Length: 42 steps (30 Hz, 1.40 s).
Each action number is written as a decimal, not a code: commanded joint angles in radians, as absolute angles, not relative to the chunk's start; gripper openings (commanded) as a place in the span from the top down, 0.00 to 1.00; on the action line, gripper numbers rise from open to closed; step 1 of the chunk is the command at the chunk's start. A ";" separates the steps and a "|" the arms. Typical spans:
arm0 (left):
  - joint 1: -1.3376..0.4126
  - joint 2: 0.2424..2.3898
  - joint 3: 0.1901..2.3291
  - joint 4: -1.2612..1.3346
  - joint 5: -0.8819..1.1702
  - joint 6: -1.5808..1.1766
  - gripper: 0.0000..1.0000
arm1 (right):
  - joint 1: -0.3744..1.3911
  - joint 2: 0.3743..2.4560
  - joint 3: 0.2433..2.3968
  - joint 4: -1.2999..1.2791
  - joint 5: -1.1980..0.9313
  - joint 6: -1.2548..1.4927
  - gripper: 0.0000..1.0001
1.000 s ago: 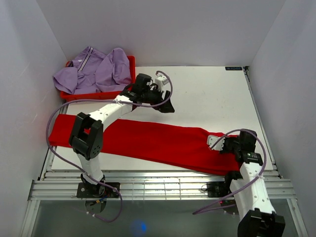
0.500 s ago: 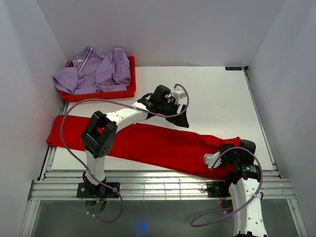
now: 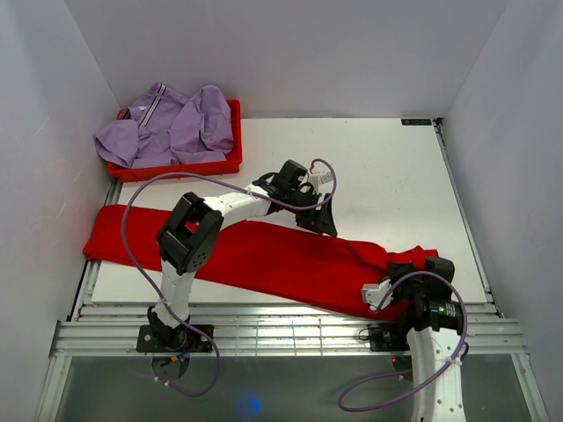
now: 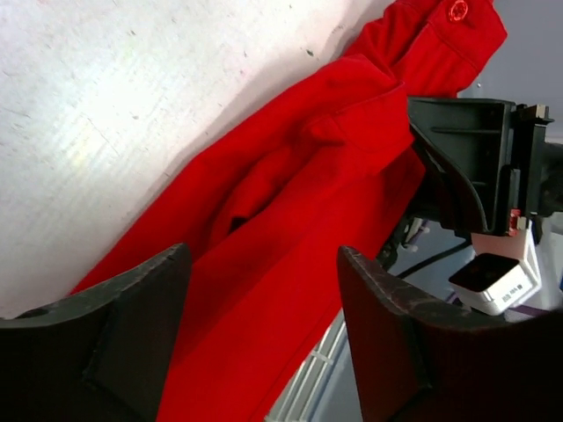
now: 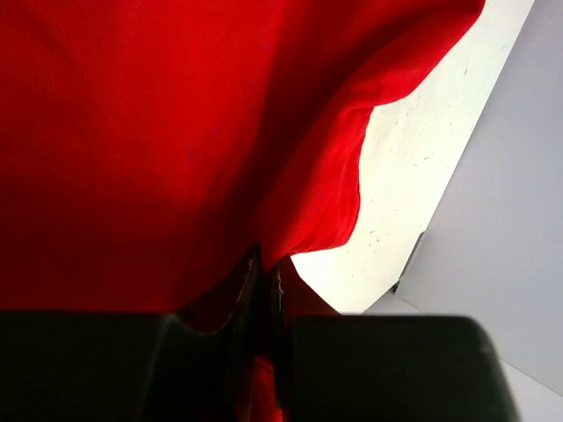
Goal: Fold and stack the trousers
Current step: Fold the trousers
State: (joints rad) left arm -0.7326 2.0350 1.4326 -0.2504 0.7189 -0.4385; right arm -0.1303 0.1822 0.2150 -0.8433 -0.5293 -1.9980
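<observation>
the red trousers (image 3: 264, 255) lie stretched along the table's (image 3: 387, 176) near edge. the right gripper (image 5: 264, 281) pinches their waist end and has drawn back slightly. the left gripper (image 4: 264, 290), spread, has shifted from the bare table right of the red tray (image 3: 176, 167), which holds a lilac garment (image 3: 167, 127), to over the trousers, right of their middle.

At the far left corner of my table (image 3: 387, 167) sits a red tray (image 3: 176, 168), and a lilac garment (image 3: 167, 127) with a zip lies heaped in it, spilling over the tray's left rim. Pale walls (image 3: 290, 53) close in the table on three sides, a small dark label (image 3: 416, 121) marks its far right corner, and a slatted metal rail (image 3: 290, 334) runs along its near edge
</observation>
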 commanded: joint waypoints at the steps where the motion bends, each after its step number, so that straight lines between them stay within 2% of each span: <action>1: -0.750 2.006 1.422 -0.325 0.810 -0.462 0.25 | -0.121 0.178 0.210 -1.043 -0.598 -2.483 0.92; 5: -0.764 1.994 1.376 -0.345 0.856 -0.465 0.39 | -0.121 0.193 0.225 -1.069 -0.601 -2.529 0.92; 9: -0.785 2.000 1.364 -0.341 0.870 -0.495 0.42 | -0.121 0.228 0.241 -1.097 -0.607 -2.583 0.92; 11: -0.790 2.016 1.370 -0.327 0.871 -0.514 0.41 | -0.121 0.239 0.248 -1.111 -0.614 -2.611 0.92; 16: -0.795 2.051 1.378 -0.148 0.917 -0.623 0.25 | -0.121 0.279 0.259 -1.137 -0.615 -2.678 0.92; 19: -0.796 2.071 1.379 -0.010 0.951 -0.719 0.19 | -0.121 0.288 0.261 -1.138 -0.609 -2.689 0.92; 28: -0.805 2.169 1.385 0.233 0.986 -0.958 0.17 | -0.121 0.290 0.258 -1.134 -0.601 -2.694 0.92; 32: -0.801 2.105 1.284 0.438 0.914 -1.040 0.32 | -0.121 0.291 0.259 -1.132 -0.598 -2.689 0.92; 33: -0.796 2.086 1.267 0.498 0.872 -1.042 0.47 | -0.121 0.293 0.261 -1.131 -0.594 -2.685 0.92; 36: -0.787 2.048 1.253 0.522 0.819 -1.016 0.69 | -0.121 0.298 0.261 -1.089 -0.598 -2.639 0.92; 37: -0.785 2.048 1.261 0.522 0.818 -0.999 0.73 | -0.121 0.299 0.261 -1.068 -0.601 -2.614 0.92; 38: -0.778 2.052 1.276 0.520 0.815 -0.991 0.78 | -0.121 0.299 0.261 -1.045 -0.604 -2.588 0.83; 39: -0.773 2.056 1.285 0.522 0.805 -0.982 0.87 | -0.121 0.305 0.267 -1.002 -0.612 -2.539 0.76; 40: -0.769 2.063 1.290 0.522 0.801 -0.964 0.92 | -0.121 0.308 0.271 -0.983 -0.615 -2.507 0.50; 41: -0.765 2.069 1.298 0.523 0.798 -0.954 0.97 | -0.121 0.311 0.278 -0.967 -0.617 -2.470 0.30; 42: -0.756 2.074 1.314 0.523 0.793 -0.942 1.00 | -0.121 0.317 0.284 -0.951 -0.606 -2.439 0.03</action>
